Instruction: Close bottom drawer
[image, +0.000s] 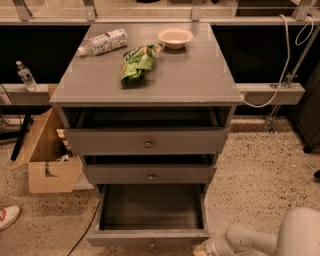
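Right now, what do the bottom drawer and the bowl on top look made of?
Bottom drawer: seemingly grey-painted wood, matte; dark plank floor. Bowl: pale, smooth, likely plastic or ceramic; cannot tell which. Gripper sits low by the drawer's front right corner.

The bottom drawer stands out before the cabinet; the end effector sits, apparently, at the drawer's front right corner.

Grey cabinet; grey bottom drawer, dark inside. Green bag, cream bowl on grey surface. Speckled beige floor. Brown cardboard box. White-armed gripper low by drawer's right front corner.
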